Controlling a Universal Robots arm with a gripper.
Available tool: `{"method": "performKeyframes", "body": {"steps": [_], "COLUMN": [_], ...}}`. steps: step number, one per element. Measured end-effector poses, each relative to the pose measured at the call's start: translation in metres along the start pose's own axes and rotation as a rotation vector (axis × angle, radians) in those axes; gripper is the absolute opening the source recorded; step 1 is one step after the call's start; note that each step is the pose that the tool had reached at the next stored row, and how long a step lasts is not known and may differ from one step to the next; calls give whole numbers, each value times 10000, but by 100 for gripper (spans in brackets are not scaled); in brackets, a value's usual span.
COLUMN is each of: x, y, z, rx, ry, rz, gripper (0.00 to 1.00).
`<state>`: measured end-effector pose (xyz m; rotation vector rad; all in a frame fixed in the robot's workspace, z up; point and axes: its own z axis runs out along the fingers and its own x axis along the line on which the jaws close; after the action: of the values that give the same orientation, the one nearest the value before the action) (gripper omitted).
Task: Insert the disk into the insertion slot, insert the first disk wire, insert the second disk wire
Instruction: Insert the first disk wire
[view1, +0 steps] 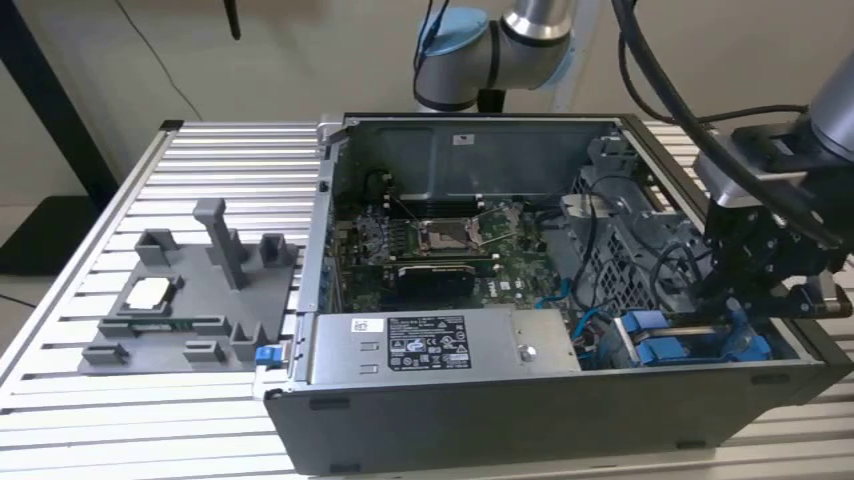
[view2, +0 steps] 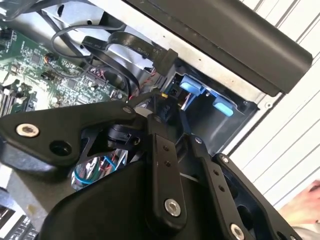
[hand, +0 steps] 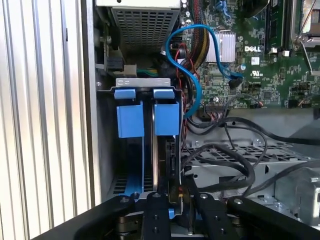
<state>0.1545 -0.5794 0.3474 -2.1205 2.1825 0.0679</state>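
Note:
The disk (hand: 161, 165) stands on edge inside the insertion slot (hand: 106, 150), a dark cage at the case's near right corner in the exterior view. Its bright blue carrier tabs (hand: 166, 117) face the case wall and also show as the blue carrier (view1: 667, 345) and blue tabs (view2: 192, 86). My gripper (hand: 179, 200) hangs over the disk's outer end, shut on a black wire connector (view2: 161, 106) whose flat black cable (view2: 125, 42) loops back over the board. In the exterior view the gripper (view1: 731, 312) reaches down into the cage. Whether the connector is seated in the disk is hidden by the fingers.
A labelled silver power-supply box (view1: 441, 345) fills the case front, beside the motherboard (view1: 434, 240). A blue cable (hand: 192, 65) and black cable loops (hand: 235, 155) crowd the space next to the cage. A grey fixture tray (view1: 187, 300) lies on the slatted table at the exterior view's left.

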Motion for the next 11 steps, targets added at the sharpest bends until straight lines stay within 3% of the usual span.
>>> {"method": "performKeyframes", "body": {"steps": [7, 11], "x": [-26, -27], "y": [-4, 25], "z": [-256, -281], "rx": [-1, 17], "ry": [-24, -35], "rz": [25, 43], "gripper": [27, 27]}}
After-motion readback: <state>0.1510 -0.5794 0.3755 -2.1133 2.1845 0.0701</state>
